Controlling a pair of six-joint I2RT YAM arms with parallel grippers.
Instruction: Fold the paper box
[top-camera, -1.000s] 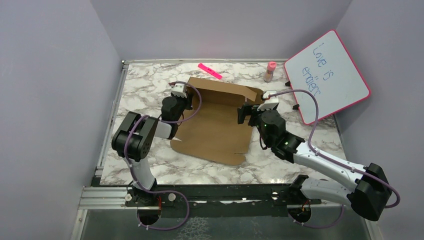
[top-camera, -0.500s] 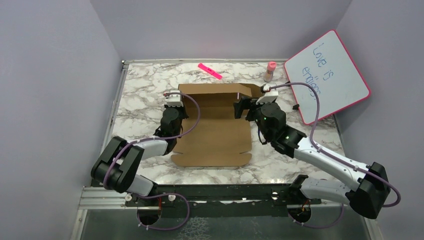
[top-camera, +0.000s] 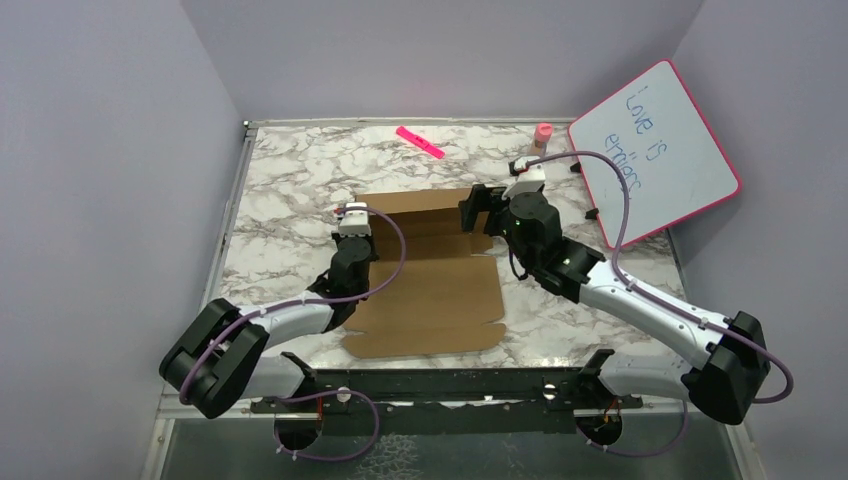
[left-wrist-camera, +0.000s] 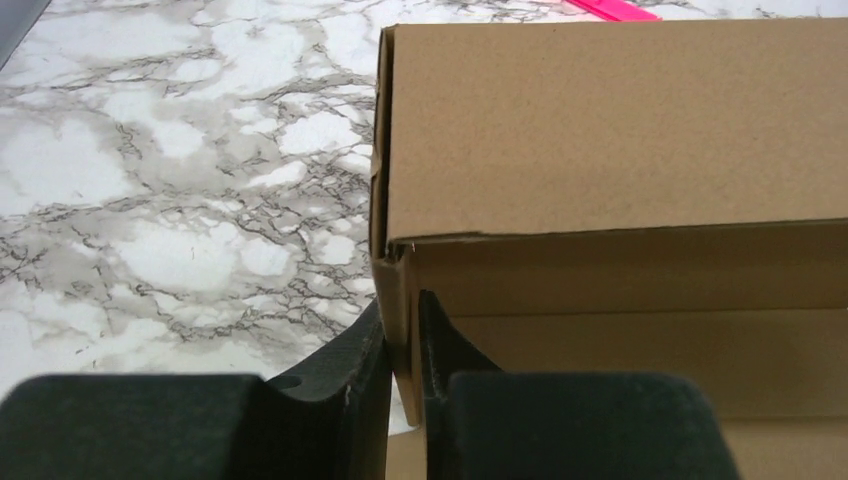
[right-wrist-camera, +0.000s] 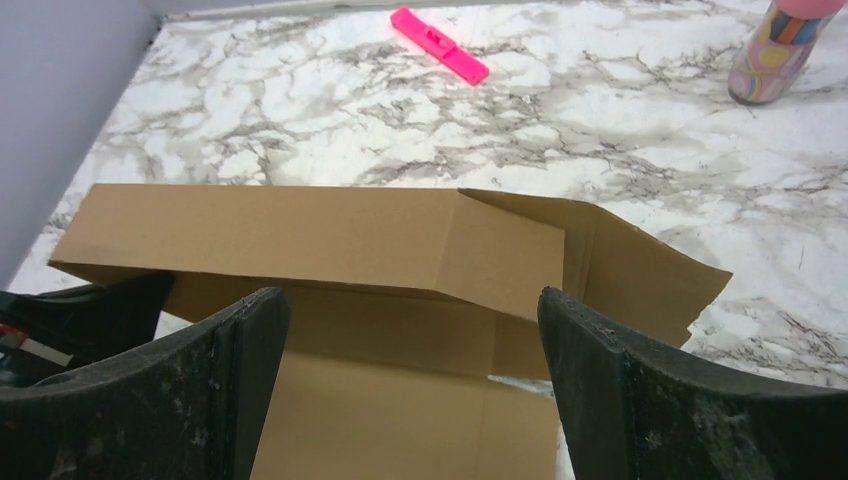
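2 hands: left hand (left-wrist-camera: 403, 312) pinches paper box (left-wrist-camera: 610, 130) at its left wall; right hand (right-wrist-camera: 412, 300) gapes, empty. Weak pinch could let that wall spring flat.

White, grey-veined marble table (top-camera: 290, 190). Near its far edge lies a flat bright pink bar (top-camera: 420, 142); right of it stands a pink-capped bottle (top-camera: 543, 131). A pink-framed whiteboard (top-camera: 655, 150) with blue handwriting leans far right.

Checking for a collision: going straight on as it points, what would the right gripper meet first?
Probably the paper box: its raised, folded-over flap lies straight ahead of the open right gripper, between its fingers, though depth is unclear.
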